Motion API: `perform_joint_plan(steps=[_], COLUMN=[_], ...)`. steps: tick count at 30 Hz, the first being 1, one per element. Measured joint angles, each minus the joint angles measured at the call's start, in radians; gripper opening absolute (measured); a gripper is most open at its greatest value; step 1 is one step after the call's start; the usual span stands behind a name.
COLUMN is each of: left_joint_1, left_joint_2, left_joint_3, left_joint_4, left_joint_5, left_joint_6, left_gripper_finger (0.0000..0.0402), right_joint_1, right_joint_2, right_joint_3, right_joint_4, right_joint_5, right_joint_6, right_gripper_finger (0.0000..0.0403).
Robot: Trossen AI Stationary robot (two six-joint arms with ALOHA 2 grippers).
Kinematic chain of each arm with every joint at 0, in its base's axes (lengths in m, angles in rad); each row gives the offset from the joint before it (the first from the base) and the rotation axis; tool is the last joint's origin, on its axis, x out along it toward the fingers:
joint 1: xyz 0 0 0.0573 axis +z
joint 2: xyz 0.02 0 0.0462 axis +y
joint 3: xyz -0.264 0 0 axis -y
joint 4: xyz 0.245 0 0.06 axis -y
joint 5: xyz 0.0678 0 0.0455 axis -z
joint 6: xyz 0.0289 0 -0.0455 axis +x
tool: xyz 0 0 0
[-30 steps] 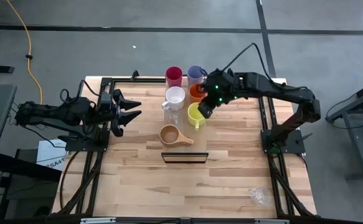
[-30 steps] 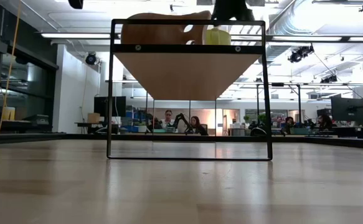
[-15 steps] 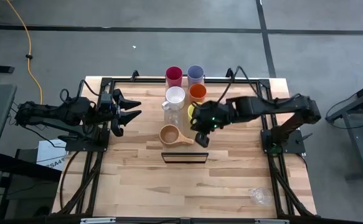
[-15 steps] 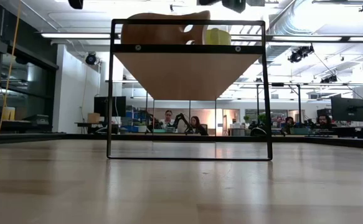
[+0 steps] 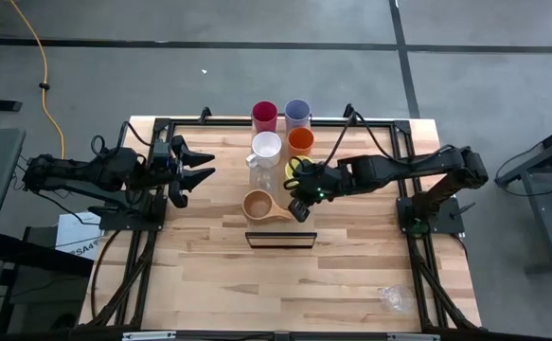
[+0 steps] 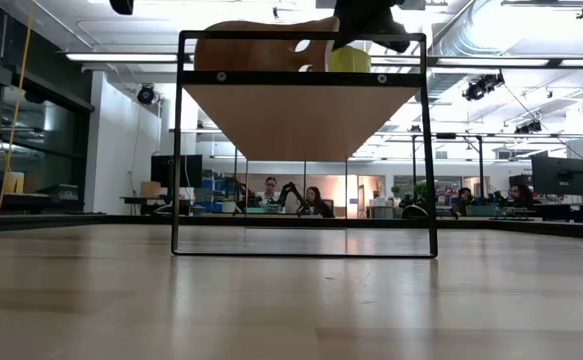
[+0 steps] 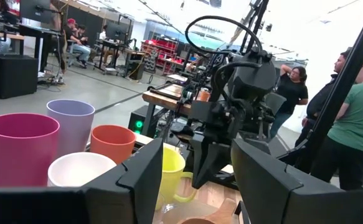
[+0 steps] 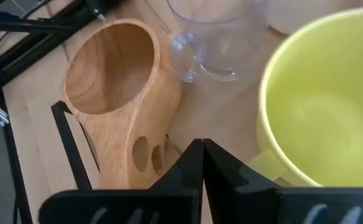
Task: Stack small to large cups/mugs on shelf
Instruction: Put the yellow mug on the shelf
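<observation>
Red (image 5: 264, 116), lavender (image 5: 297, 113), white (image 5: 266, 147) and orange (image 5: 300, 140) cups, a clear glass (image 5: 257, 172), a yellow mug (image 5: 293, 170) and a wooden handled cup (image 5: 257, 204) stand in two rows on the light-wood shelf behind its dark front edge (image 5: 278, 240). My right gripper (image 5: 300, 210) is shut. It sits low between the wooden cup's handle (image 8: 147, 155) and the yellow mug (image 8: 318, 112). My left gripper (image 5: 200, 166) is open and waits at the table's left. My right gripper's shut fingertips (image 8: 193, 163) stand between the wooden cup's handle and the yellow mug's handle (image 8: 265, 167), coming slanting down from the table's right. I cannot tell whether they touch either one.
A second clear glass (image 5: 389, 298) lies on the table at the near right. Black frame rails (image 5: 152, 189) run along both table sides. In the low view the shelf frame (image 6: 301, 77) stands mid-table. People are in the room behind.
My right gripper has moved from above the orange cup and yellow mug toward the table's near edge. It has then come down between the yellow mug and the wooden cup's handle. The cups have stayed where they were.
</observation>
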Motion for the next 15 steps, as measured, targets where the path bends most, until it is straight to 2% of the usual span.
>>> perform_joint_plan(steps=[15], left_joint_1=[0.0], left_joint_2=[0.0], left_joint_3=[0.0], left_joint_4=[0.0], left_joint_5=[-0.001], left_joint_6=[0.0], left_gripper_finger=[0.0179], right_joint_1=[-0.001], right_joint_2=[-0.008], right_joint_3=[0.008], right_joint_4=[-0.083], right_joint_5=[0.001], right_joint_6=[-0.001], right_gripper_finger=[0.0])
